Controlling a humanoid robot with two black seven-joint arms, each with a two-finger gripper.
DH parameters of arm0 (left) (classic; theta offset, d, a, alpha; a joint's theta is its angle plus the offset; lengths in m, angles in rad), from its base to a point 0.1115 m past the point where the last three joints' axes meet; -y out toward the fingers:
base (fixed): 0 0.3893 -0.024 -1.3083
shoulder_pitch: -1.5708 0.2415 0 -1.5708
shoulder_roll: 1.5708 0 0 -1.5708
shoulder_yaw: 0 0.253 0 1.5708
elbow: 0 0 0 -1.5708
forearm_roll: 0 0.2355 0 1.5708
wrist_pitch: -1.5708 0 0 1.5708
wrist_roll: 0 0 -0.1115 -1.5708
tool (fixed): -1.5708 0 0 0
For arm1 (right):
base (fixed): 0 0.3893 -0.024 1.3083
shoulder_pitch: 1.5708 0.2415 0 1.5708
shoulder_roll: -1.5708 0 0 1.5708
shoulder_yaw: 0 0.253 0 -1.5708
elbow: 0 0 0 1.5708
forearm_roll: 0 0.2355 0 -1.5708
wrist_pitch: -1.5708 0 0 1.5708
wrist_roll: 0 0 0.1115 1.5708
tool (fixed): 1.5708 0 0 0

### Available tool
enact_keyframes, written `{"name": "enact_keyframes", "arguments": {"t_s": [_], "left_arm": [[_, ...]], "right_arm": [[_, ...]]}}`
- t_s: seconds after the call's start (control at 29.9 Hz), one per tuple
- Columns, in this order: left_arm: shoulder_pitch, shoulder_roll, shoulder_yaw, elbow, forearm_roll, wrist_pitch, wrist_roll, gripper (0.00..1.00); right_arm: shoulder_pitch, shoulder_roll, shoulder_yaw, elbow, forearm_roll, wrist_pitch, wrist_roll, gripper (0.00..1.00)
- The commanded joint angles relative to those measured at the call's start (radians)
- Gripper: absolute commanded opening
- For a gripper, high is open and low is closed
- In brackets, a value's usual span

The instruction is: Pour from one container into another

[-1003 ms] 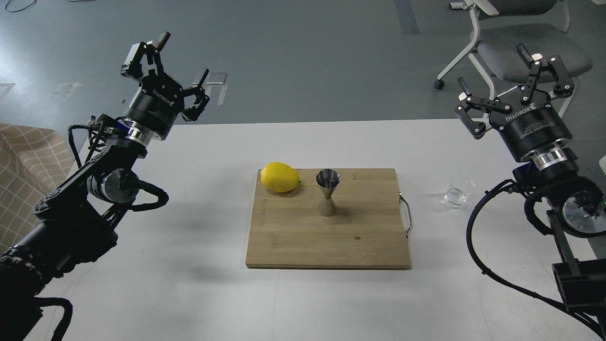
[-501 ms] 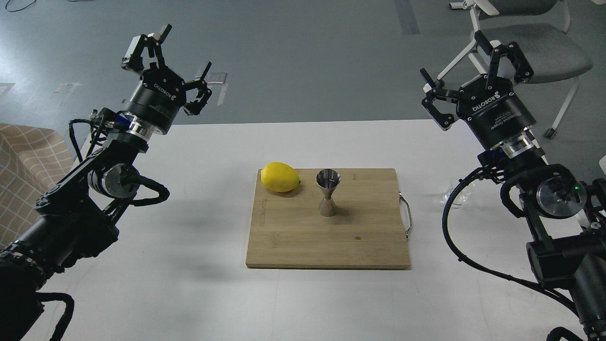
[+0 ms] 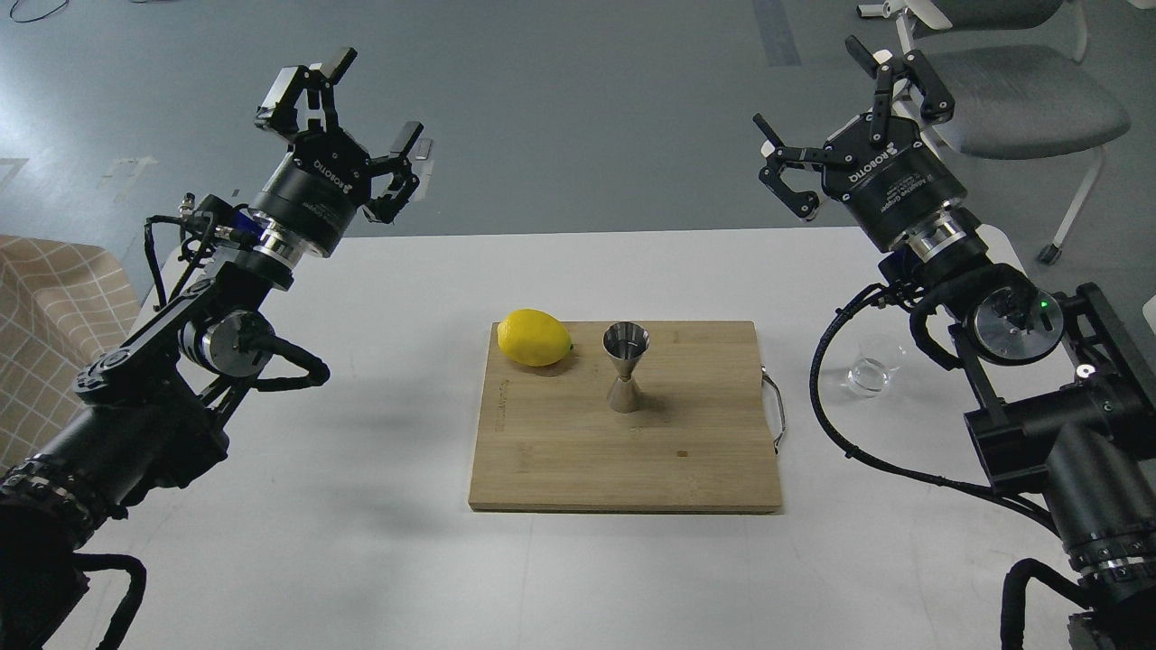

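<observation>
A: Head view. Where does the glass cup (image 3: 874,366) stand?

B: On the white table (image 3: 379,560), off the right end of the wooden cutting board (image 3: 623,469), just past the board's metal handle (image 3: 775,411). It is upright, and a black cable (image 3: 826,397) curves close by its left side.

A: And relative to the right gripper (image 3: 831,126)?

B: The right gripper is raised well above and beyond the cup, up over the table's far edge. Its two fingers are spread wide with nothing between them. The cup sits below the arm's wrist joint, apart from the fingers.

A: The jigger (image 3: 626,366)?

B: Upright on the board, near its middle toward the far edge, wide mouth up. A lemon (image 3: 535,338) lies just beside it on the left, at the board's far left corner; the two do not touch.

A: The left gripper (image 3: 361,113)?

B: Raised over the table's far left edge, well apart from board, jigger and cup. Its fingers are also spread, holding nothing.

A: Surroundings?

B: A grey office chair (image 3: 1011,90) stands on the floor behind the right gripper; a checked cloth (image 3: 45,316) shows at the left edge.
</observation>
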Motion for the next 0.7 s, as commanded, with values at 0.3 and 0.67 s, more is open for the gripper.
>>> {"name": "enact_keyframes", "arguments": {"t_s": [0.3,0.67], "left_arm": [[-0.002,0.001,-0.015,0.005,-0.018,0.000,0.000,0.98],[-0.006,0.001,-0.017,0.028,-0.019,0.000,0.000,0.98]], "right_arm": [[0.061,-0.006,-0.014,-0.025,-0.106,-0.027,-0.004,1.00],[0.056,-0.010,-0.049,-0.024,-0.151,-0.029,-0.006,1.00]]}}
